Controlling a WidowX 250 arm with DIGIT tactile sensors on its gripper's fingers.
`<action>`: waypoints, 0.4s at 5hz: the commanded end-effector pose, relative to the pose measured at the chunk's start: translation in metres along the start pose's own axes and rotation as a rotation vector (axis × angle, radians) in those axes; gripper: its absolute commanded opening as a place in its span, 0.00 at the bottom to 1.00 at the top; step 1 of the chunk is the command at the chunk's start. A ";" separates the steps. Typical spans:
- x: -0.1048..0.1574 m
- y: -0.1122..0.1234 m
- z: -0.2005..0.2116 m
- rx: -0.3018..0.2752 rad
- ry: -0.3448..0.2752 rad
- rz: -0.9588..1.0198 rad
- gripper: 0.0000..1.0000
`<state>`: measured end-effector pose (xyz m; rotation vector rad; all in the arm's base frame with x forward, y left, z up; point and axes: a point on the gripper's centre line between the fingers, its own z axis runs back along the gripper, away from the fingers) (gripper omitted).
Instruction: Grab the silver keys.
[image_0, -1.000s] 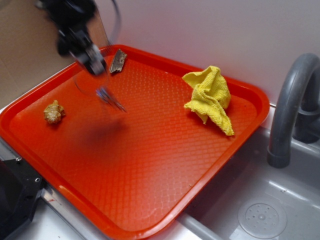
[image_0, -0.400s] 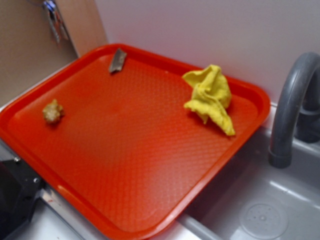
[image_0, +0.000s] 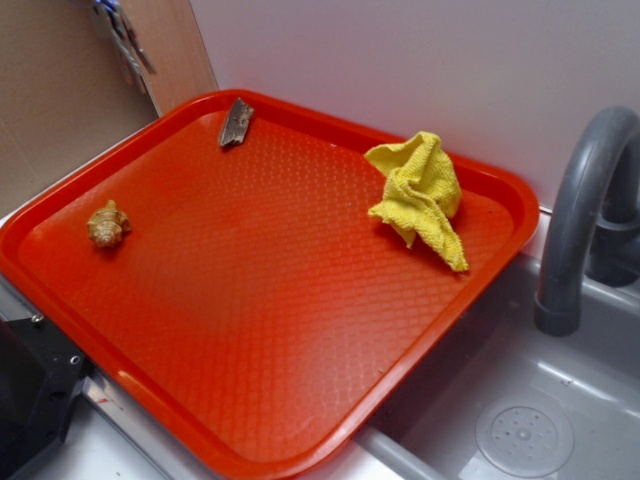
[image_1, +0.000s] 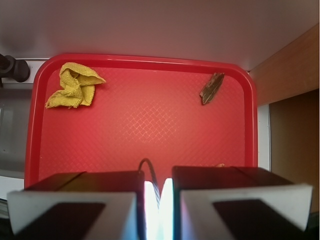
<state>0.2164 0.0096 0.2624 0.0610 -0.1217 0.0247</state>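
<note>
The silver keys (image_0: 128, 45) dangle in the air at the top left of the exterior view, above and behind the red tray's (image_0: 300, 300) far left corner. The arm itself is out of that frame. In the wrist view my gripper (image_1: 158, 182) is shut on the keys' thin wire ring (image_1: 148, 170), which loops up between the two dark fingers; the keys themselves are hidden below them. The tray (image_1: 150, 115) lies far beneath.
A yellow cloth (image_0: 420, 195) lies at the tray's back right, a dark bark chip (image_0: 237, 122) at the back left, a tan knobbly lump (image_0: 107, 224) at the left. A grey faucet (image_0: 580, 220) and sink (image_0: 520, 430) stand right; a wooden panel (image_0: 60, 100) rises left.
The gripper, low over the tray's left part with the keys a second ago, has risen up and to the left out of the exterior frame. The keys went with it.
</note>
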 end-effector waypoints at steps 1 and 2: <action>-0.003 -0.007 0.008 -0.005 -0.045 0.020 0.00; 0.000 -0.009 0.002 0.007 -0.049 0.014 0.00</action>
